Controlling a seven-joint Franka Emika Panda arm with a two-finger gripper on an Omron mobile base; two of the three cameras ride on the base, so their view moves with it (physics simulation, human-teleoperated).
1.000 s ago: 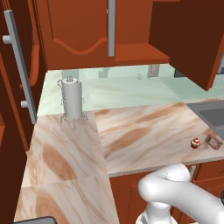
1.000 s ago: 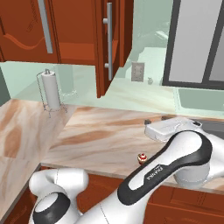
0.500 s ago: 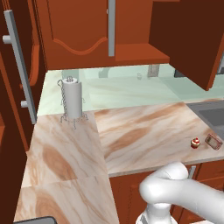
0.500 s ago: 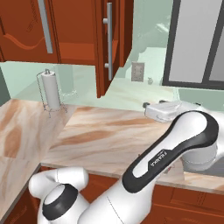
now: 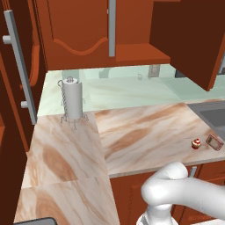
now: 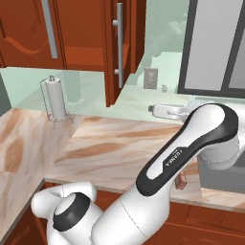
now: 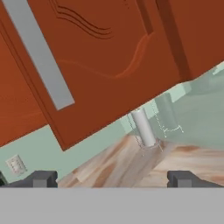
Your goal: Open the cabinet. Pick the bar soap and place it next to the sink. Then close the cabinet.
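The reddish-brown cabinet has its left door closed and its right door swung wide open. In the right base view that open door stands edge-on with its grey bar handle. The small pinkish-tan bar soap lies on the marbled counter by the front left corner of the dark sink, apart from the gripper. In the right base view the bar soap peeks out from behind the arm. My gripper hangs above the counter, facing left towards the cabinet. In the hand view the gripper is open with nothing between its fingertips.
A small red-and-white cupcake-like item sits just left of the soap. A paper-towel holder stands at the back left of the counter. A tall dark-brown unit with a large grey handle borders the left side.
The arm has lifted the hand up from the counter beside the sink and carried it left, towards the open cabinet door. The soap and cupcake have stayed put.
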